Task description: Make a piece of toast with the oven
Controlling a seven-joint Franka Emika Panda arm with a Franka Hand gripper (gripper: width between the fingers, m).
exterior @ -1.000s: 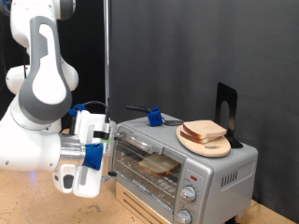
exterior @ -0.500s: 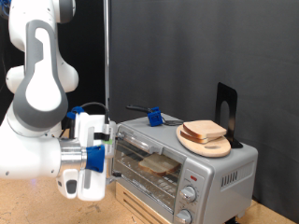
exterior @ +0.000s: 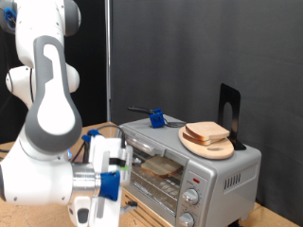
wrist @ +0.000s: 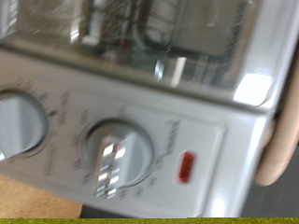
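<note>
The silver toaster oven (exterior: 222,168) stands at the exterior view's right. One slice of pale bread (exterior: 161,167) lies on the wire rack inside it, behind the glass. Two more, alike slices lie stacked on a round wooden plate (exterior: 214,148) on the oven's top. My gripper (exterior: 114,180) is low in front of the oven's glass front, on its left in the exterior view, and holds nothing that I can see. The wrist view is blurred and shows the glass door (wrist: 177,42), two round knobs (wrist: 117,159) and the red mark (wrist: 184,168) from close up. My fingers do not show there.
A black-handled tool (exterior: 156,118) with a blue block on it sits on the oven's top left of the plate, and a black stand behind the plate. A black curtain (exterior: 189,47) backs the scene. The wooden table (exterior: 28,213) runs under the arm. A thin upright pole (exterior: 108,57) stands behind the oven.
My arm has swung towards the exterior view's right and bottom, bringing the gripper lower and closer to the oven's front. The bread slices and plate have not moved.
</note>
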